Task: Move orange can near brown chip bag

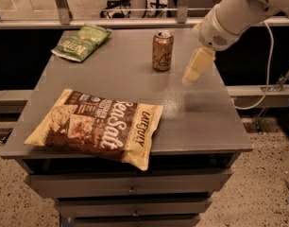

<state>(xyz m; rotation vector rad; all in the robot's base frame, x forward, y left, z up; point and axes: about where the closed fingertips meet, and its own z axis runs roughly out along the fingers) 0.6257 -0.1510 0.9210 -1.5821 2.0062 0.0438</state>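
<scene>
Just right of the orange can (162,50), upright on the table (206,126), the hand (191,74) is seen, not touching it; it is empty, and whether its grip is open or closed cannot be told. Well in front-left of the can, the brown chip bag (98,127) is laid flat.

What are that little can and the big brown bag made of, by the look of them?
The orange can looks like metal: coppery sheen, silvery pull-tab top. The brown chip bag seems thin plastic film: glossy, creased, printed. The gripper, hovering beside the can over the grey table, looks like matte cream plastic.
</scene>
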